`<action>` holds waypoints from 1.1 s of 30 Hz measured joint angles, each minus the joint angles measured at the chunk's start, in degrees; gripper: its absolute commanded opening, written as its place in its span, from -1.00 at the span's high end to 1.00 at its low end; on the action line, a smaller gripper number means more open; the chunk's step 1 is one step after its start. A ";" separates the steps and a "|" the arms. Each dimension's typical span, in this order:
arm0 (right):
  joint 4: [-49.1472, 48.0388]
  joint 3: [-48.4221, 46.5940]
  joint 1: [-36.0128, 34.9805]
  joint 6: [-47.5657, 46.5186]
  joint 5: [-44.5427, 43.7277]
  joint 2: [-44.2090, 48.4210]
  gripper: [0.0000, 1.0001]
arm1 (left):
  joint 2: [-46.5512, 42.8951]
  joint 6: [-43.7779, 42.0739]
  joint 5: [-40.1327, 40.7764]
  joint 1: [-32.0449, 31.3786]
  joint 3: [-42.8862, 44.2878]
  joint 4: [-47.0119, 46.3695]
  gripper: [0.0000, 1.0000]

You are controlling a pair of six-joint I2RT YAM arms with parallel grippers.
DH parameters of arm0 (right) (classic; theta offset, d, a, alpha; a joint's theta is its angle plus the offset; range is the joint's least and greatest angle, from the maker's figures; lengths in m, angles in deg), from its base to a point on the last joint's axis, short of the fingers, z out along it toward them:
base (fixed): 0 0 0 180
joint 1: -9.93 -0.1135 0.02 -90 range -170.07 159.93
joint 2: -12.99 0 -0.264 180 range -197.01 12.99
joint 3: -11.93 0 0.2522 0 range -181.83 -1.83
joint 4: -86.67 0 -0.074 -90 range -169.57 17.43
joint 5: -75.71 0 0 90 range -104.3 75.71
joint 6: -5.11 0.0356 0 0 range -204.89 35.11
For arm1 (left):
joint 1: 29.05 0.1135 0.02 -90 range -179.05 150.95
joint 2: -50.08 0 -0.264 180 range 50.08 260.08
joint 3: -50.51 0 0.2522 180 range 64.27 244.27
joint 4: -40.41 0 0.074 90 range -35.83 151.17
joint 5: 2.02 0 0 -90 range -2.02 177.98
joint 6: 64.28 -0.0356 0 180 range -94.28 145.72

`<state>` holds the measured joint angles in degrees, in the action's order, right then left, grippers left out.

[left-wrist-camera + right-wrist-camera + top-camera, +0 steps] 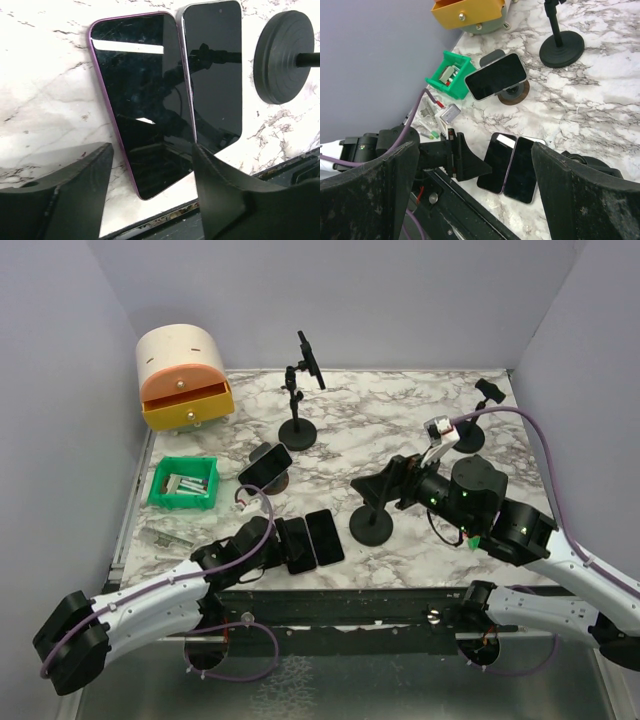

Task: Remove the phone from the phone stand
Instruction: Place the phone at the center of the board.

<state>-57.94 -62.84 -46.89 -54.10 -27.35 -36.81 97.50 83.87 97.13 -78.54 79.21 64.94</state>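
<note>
- The phone (145,100) is lying flat at mid-frame, beside a second phone (212,75).
- The left gripper (151,150) is hovering over it, fingers apart, gripping nothing: probably the release step.
- The right gripper (475,150) is gaping, empty.
- Next: staying low and closing again.

Marble table (400,410) with two flat phones (324,536), green bin (181,503), drawer box (183,375), black stands (298,432).

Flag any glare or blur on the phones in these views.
Left wrist: the purple-edged phone mirrors a bright light strip and dark arm shapes; the left fingers sit dark and soft up close. Right wrist: propped phone sharp, right fingers blurred. Top: even light, no strong glare.
</note>
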 measured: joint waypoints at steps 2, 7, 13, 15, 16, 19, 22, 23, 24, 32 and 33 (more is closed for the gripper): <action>0.35 0.22 0.00 0.00 -0.33 0.15 -0.99 | -1.07 -0.33 0.76 0.00 0.39 1.95 -0.54; 0.92 0.90 0.00 0.00 -1.03 0.68 -0.99 | -4.76 -1.79 3.02 0.00 4.11 8.07 -0.97; 1.22 2.19 0.00 0.00 -1.44 2.27 -0.99 | -9.29 -4.31 5.68 0.00 11.28 14.99 -0.97; 1.27 2.34 0.00 0.00 -1.60 2.54 -0.99 | -9.73 -5.46 6.54 0.00 13.73 16.74 -0.97; 1.27 2.43 0.00 -0.02 -1.66 2.64 -0.99 | -9.77 -6.47 7.17 0.00 15.63 18.27 -0.97; 1.18 2.93 0.00 -0.15 -1.77 3.02 -0.99 | -9.51 -9.90 9.49 0.00 20.76 21.00 -0.97; 0.96 4.04 0.00 -0.42 -1.88 3.61 -0.99 | -8.46 -15.02 12.74 0.00 26.75 22.67 -0.97; 0.81 4.55 0.00 -0.44 -1.88 3.80 -0.99 | -7.91 -16.83 13.92 0.00 28.48 22.86 -0.97; 0.63 5.09 0.00 -0.44 -1.86 4.02 -0.99 | -7.10 -19.04 15.19 0.02 30.14 22.97 -0.98; -0.11 6.88 0.00 -0.46 -1.42 3.37 -0.99 | -0.13 -31.50 18.93 4.15 34.27 21.55 -0.97; -0.44 6.88 0.00 -0.48 -1.22 3.17 -0.99 | 0.96 -32.39 18.69 5.95 34.27 21.38 -0.98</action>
<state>-58.38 -55.96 -46.89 -54.58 -28.58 -33.64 98.46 51.48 115.81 -72.60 113.48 86.31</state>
